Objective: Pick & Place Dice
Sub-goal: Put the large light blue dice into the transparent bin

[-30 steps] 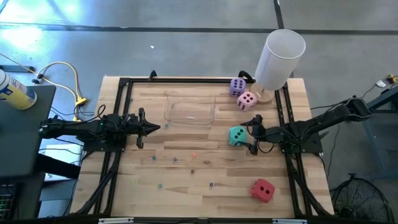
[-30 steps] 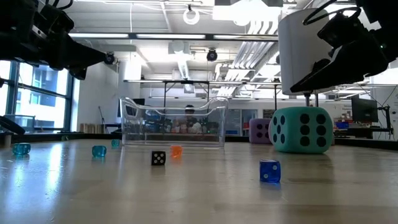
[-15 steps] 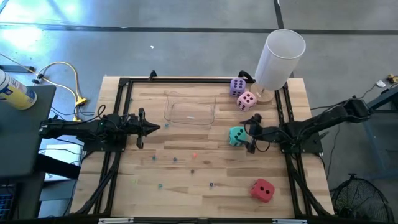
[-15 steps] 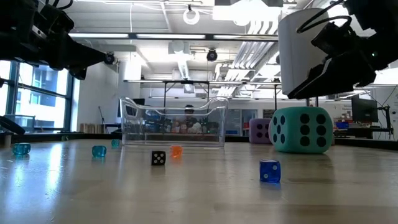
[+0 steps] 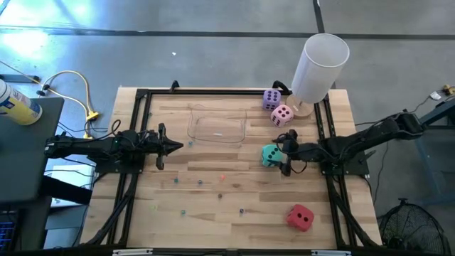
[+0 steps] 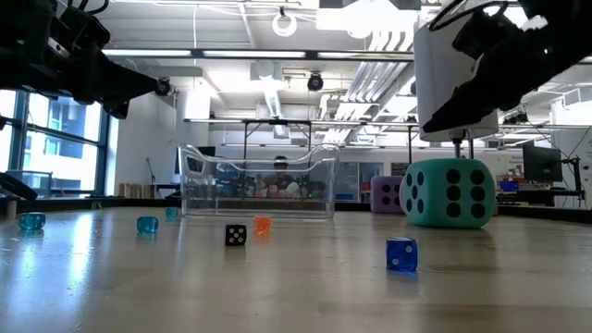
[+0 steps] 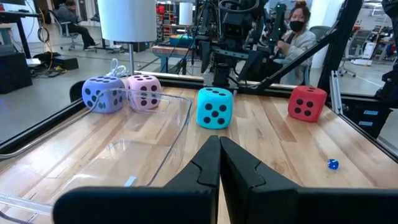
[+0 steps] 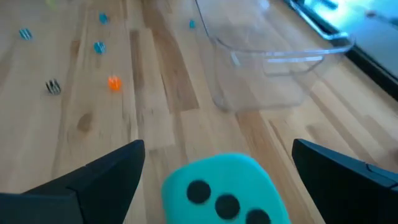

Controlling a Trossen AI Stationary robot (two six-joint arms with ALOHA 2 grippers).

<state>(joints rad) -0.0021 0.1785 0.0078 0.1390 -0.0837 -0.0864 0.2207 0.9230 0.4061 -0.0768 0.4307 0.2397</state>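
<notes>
The soft teal-green die [image 5: 270, 154] is sitting on the plank table [image 5: 213, 206], the right gripper [image 5: 286, 153] hovering wide-jawed above it. A clear plastic tray [image 5: 217, 126] is lying nearby. The left gripper [image 5: 175, 146] is waiting, pinched shut.

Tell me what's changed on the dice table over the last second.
The right gripper, jaws open, has crept further toward the teal die and now straddles it from above without closing. Nothing was grasped or released. The left gripper stayed shut and parked; the purple, pink and red dice kept their places.
</notes>
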